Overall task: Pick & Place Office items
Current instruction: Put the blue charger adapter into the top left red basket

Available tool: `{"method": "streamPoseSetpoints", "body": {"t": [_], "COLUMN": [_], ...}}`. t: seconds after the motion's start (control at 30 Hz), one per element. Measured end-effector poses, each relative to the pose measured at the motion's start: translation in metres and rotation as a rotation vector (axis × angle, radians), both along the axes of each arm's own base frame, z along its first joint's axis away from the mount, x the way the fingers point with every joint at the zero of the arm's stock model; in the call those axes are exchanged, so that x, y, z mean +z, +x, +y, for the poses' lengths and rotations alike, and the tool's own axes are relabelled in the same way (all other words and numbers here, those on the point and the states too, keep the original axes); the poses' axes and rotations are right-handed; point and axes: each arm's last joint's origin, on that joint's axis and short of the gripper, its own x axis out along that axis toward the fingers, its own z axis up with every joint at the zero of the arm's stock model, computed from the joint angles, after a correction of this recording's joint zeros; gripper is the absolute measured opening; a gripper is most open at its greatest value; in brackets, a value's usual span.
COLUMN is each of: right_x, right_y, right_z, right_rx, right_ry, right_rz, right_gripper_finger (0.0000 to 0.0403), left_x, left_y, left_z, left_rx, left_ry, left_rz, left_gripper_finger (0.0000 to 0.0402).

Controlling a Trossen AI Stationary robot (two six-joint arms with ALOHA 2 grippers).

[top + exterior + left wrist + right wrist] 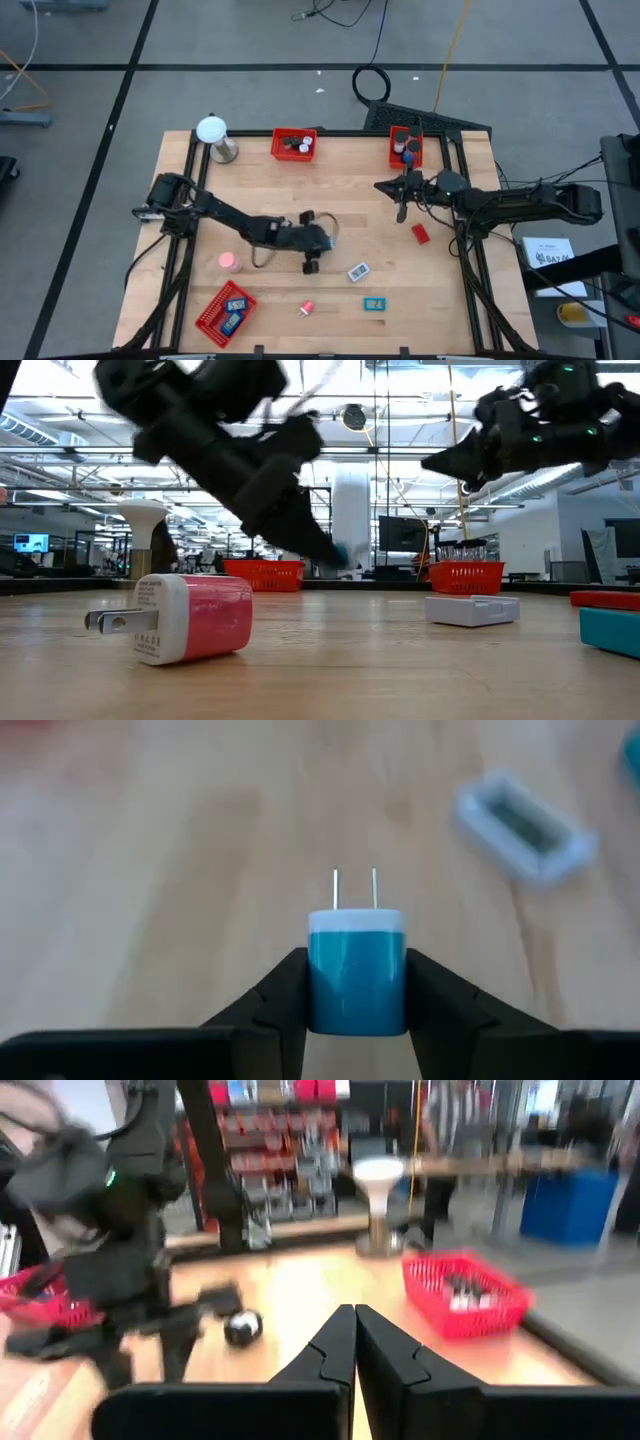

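Nearest the front edge of the bench (350, 200), at lower left of the overhead frame, a red tray (225, 312) holds small items. Right of it lie a small red piece (307, 308) and a teal piece (374, 305). A round pink item (229, 261) sits above the tray, a white case (359, 271) lower centre.

Centre frame, the left gripper (357, 982) has its fingers (268, 1002) clamped on a blue plug (356, 968), prongs pointing away from the wrist.

Right of centre, a red block (420, 233) lies just below the right gripper (355, 1335), whose fingers are pressed together on nothing.

Along the far edge stand two more red trays (294, 144) (405, 146), and a white ball on a stand (213, 134) at upper left.
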Motion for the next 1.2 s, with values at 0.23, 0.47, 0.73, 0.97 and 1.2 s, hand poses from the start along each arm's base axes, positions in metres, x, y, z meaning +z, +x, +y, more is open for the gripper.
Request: {"method": "streamPoseSetpoints", "body": {"t": [0.23, 0.47, 0.73, 0.97, 1.2], "right_x": [0.017, 0.029, 0.026, 0.019, 0.021], "right_y": [0.036, 0.087, 0.121, 0.132, 0.135], "right_z": [0.009, 0.03, 0.039, 0.04, 0.04], "right_rx": [-0.052, 0.095, 0.165, 0.229, 0.238], "right_ry": [0.086, 0.122, 0.133, 0.112, 0.075], "right_rz": [0.25, 0.396, 0.447, 0.433, 0.392], "right_gripper_finger": [0.0031, 0.0107, 0.0195, 0.0206, 0.0153], "left_x": [-0.01, -0.008, -0.006, -0.003, -0.002], "left_y": [-0.031, -0.037, -0.036, -0.035, -0.035], "left_z": [0.029, 0.049, 0.053, 0.052, 0.052], "left_rx": [0.07, 0.064, 0.038, 0.033, 0.017], "left_ry": [-0.048, -0.011, 0.024, 0.023, 0.011], "left_rz": [-0.398, -0.466, -0.476, -0.506, -0.518], "left_gripper_finger": [0.013, 0.013, 0.013, 0.013, 0.013]}}
